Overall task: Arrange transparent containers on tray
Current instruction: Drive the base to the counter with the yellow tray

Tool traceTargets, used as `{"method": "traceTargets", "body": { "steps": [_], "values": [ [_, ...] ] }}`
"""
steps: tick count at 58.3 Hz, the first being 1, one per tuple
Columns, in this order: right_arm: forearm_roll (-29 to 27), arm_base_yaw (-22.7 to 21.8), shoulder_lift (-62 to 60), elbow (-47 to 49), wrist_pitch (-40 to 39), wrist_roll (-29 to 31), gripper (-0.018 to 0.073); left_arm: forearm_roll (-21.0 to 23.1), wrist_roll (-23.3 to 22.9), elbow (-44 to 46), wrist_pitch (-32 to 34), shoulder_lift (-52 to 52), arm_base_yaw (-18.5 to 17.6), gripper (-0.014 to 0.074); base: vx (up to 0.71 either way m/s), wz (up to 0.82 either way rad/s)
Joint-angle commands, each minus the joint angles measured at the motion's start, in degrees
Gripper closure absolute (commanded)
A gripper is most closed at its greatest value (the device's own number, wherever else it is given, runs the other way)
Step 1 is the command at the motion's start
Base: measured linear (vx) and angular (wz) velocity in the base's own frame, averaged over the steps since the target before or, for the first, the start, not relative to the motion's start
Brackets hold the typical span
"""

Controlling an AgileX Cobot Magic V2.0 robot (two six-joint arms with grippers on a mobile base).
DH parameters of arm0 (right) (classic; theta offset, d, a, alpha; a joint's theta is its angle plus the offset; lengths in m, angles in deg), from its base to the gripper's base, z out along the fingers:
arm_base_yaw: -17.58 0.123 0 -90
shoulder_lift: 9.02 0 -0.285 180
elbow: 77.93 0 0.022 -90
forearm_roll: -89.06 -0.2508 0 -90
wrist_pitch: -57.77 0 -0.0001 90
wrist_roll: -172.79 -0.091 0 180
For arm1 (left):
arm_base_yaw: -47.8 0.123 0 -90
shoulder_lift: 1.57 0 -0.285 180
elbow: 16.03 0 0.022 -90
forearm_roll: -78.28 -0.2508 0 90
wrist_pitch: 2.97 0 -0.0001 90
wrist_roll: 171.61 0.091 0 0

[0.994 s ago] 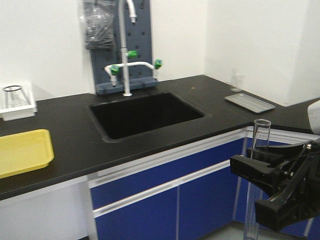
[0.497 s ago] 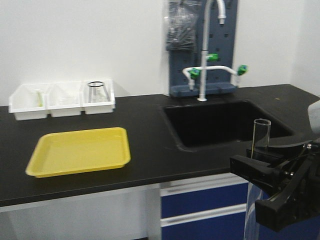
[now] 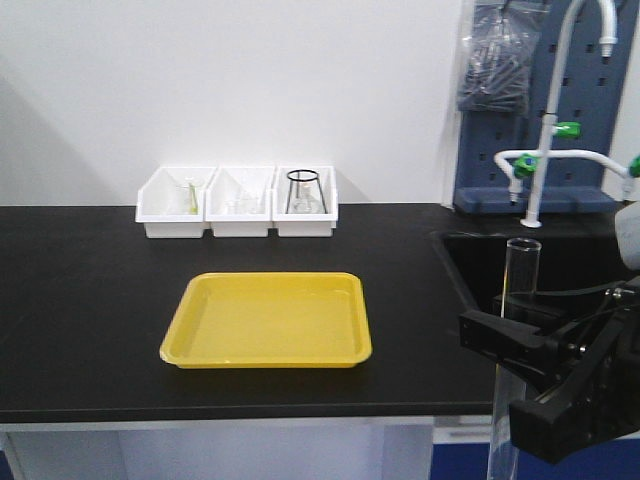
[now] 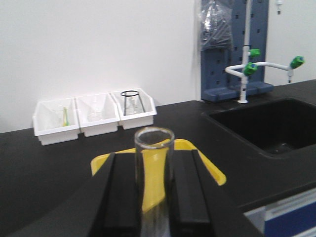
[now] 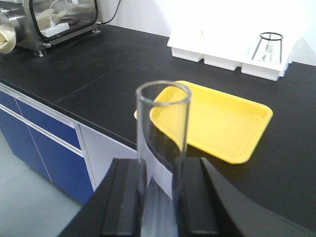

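The yellow tray (image 3: 270,315) lies on the black counter, with nothing in it. In the front view my right gripper (image 3: 505,340) hangs at the lower right, off the counter's front edge, shut on an upright clear test tube (image 3: 523,270). The right wrist view shows that tube (image 5: 163,113) between the black fingers of the right gripper (image 5: 161,165), with the tray (image 5: 222,118) beyond. In the left wrist view my left gripper (image 4: 154,158) is shut on a second test tube (image 4: 154,143), short of the tray (image 4: 207,165). The left gripper does not show in the front view.
Three white bins (image 3: 237,200) stand against the wall behind the tray; the right one holds a black wire frame (image 3: 303,192). A sink (image 3: 470,260) and white faucet (image 3: 545,130) are to the right. A glass-fronted machine (image 5: 49,19) sits far along the counter.
The front view has swung left along the counter: the sink slid to the right edge and the tray and bins came to the middle. The right gripper keeps the same hold on its tube.
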Motion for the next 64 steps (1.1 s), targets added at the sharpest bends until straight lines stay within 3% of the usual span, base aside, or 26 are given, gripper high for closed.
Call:
{"method": "traceTargets", "body": {
  "steps": [1, 64],
  "values": [
    [-0.7, -0.4, -0.5, 2.1, -4.3, 0.6, 0.0487, 0.4, -0.5, 2.0, 4.7, -0.1, -0.3, 0.0457, 0.2, 0.26],
    [-0.7, -0.4, -0.5, 2.1, -4.4, 0.6, 0.0487, 0.4, -0.5, 2.0, 4.6, -0.1, -0.3, 0.0457, 0.25, 0.06]
  ]
}}
